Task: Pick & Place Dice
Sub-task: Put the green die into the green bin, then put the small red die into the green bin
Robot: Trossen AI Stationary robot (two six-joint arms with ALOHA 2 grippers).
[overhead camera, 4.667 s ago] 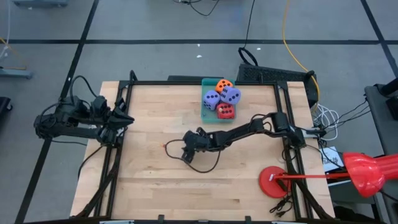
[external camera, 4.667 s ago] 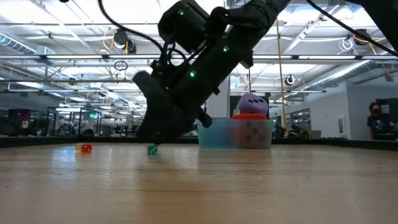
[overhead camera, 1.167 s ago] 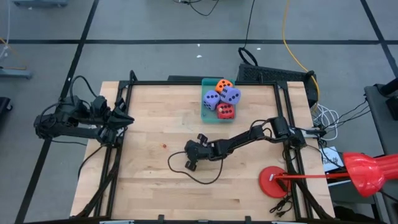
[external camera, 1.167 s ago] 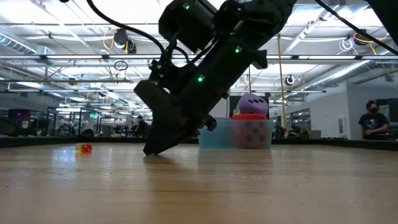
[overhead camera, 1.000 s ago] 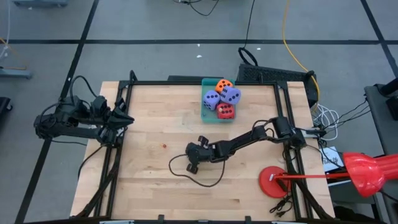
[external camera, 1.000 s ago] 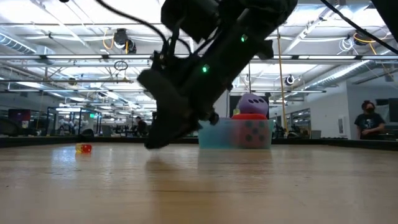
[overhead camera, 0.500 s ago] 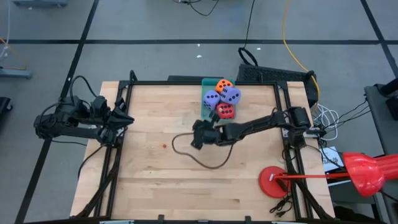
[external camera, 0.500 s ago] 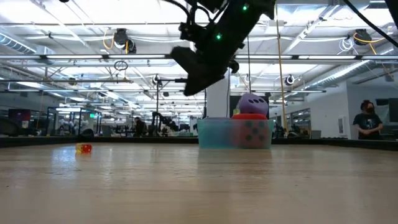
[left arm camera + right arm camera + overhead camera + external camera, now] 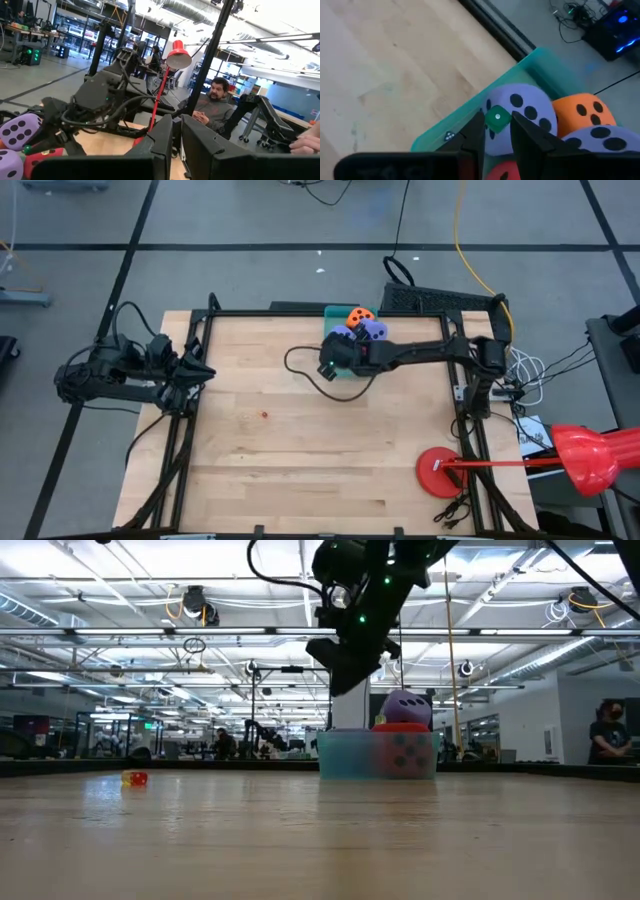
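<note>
- The high view was evenly lit and sharp, with only faint shadows on the wooden table (image 9: 300, 440).
- The low view faced rows of bright ceiling lights (image 9: 190, 602) (backlit, so the right arm (image 9: 365, 600) read as a near silhouette), and the nearest tabletop was out of focus.
- The left wrist view had a blown-out bright ceiling and dark, soft fingers (image 9: 165, 137).
- The right wrist view was softly lit, slightly blurred, with the near fingers (image 9: 475, 132) defocused.
</note>
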